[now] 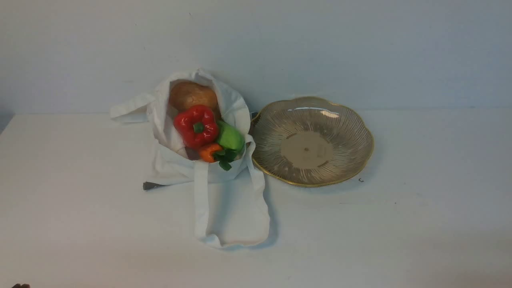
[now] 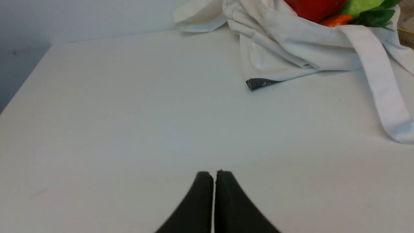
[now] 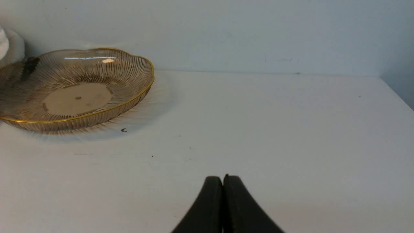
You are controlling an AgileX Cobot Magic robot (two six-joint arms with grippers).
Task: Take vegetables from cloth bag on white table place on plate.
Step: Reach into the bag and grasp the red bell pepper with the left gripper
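Table (image 1: 400, 224): bears the bag and the plate, with a wall (image 1: 320, 48) behind it.
Bag (image 1: 172, 166): left of centre, just beside the plate's left rim; whether they touch is unclear.
Plate (image 1: 352, 132): right of the bag.
Potato (image 1: 192, 95): in the bag, rearmost.
Pepper (image 1: 196, 126): in the bag, before the potato and against it.
Oval piece (image 1: 230, 138): right of the pepper, at the bag's right edge.
Carrot (image 1: 210, 152): foremost, before the pepper and oval piece, at the bag's front lip.
Near strap (image 1: 201, 200): on the table before the bag.
Far strap (image 1: 130, 109): behind the bag, to its left.
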